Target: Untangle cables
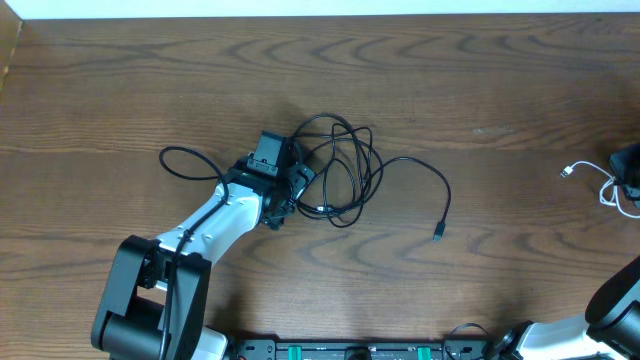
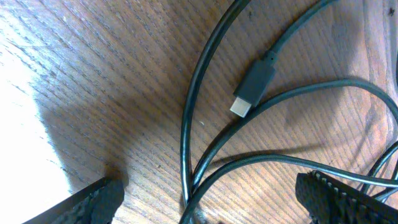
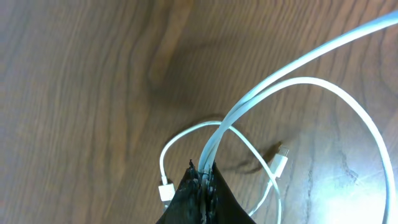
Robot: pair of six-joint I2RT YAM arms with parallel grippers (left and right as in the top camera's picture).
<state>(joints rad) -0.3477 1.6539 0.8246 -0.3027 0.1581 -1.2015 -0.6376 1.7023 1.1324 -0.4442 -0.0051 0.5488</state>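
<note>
Left pincer [image 1: 296, 186] hangs with jaws spread wide at the left side of the black cables [image 1: 345, 175], which lie in tangled loops near the middle of the tabletop [image 1: 480, 80]; it holds nothing, though strands and a plug [image 2: 252, 90] lie just ahead between its fingers [image 2: 336, 193]. The heap runs rightward from it, one free tail trailing toward the right edge. Right pincer [image 3: 202, 180], at the right edge, is clamped shut on the white cable [image 3: 292, 81], well apart, so the left arm [image 1: 215, 225] is nearer the tangle.
</note>
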